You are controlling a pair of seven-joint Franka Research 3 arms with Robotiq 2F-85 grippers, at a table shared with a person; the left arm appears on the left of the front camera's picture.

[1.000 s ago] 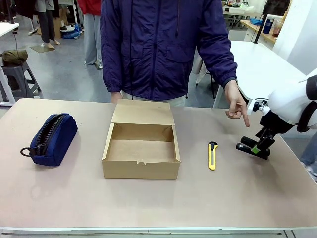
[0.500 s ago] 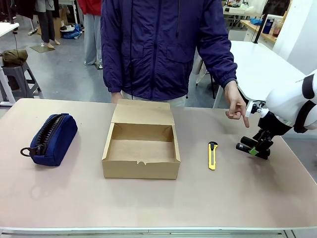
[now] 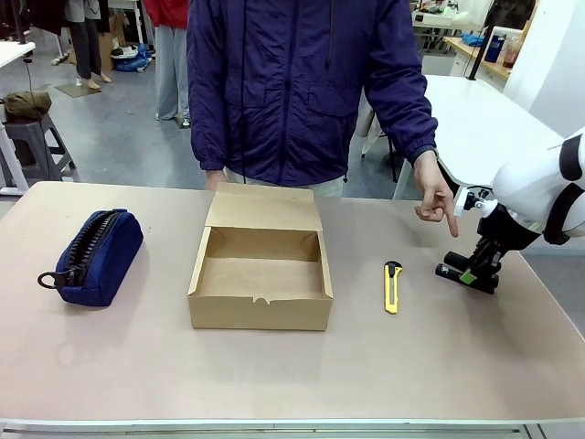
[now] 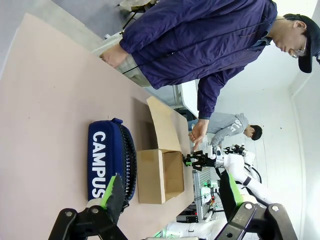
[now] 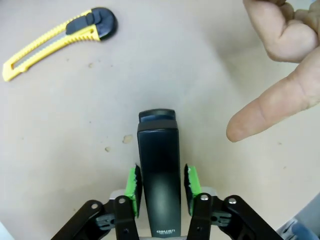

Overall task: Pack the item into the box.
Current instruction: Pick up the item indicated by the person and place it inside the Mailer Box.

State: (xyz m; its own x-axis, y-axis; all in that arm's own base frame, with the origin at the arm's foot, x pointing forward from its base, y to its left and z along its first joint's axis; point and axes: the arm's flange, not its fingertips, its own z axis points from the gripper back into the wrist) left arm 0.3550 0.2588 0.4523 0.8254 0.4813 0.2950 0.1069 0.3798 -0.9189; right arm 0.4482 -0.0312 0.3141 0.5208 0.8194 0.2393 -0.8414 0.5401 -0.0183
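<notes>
Pouch [image 3: 91,256] left of box [image 3: 260,311]; knife [image 3: 391,286], item [image 5: 158,155] right

In the front view, at the right of the frame, the right gripper [image 3: 471,273] covers only part of the item [image 3: 444,269], and the white arm [image 3: 548,187] runs off the right edge. In the right wrist view the item's near end drops past the bottom edge between the pads [image 5: 133,182], which sit too close to tell whether they touch it, and the person's hand [image 5: 280,70] is cropped at the upper right. In the left wrist view a finger of the left gripper [image 4: 170,182] hides the lower end of the pouch [image 4: 102,155], and the item, right of centre, is too small to make out.
</notes>
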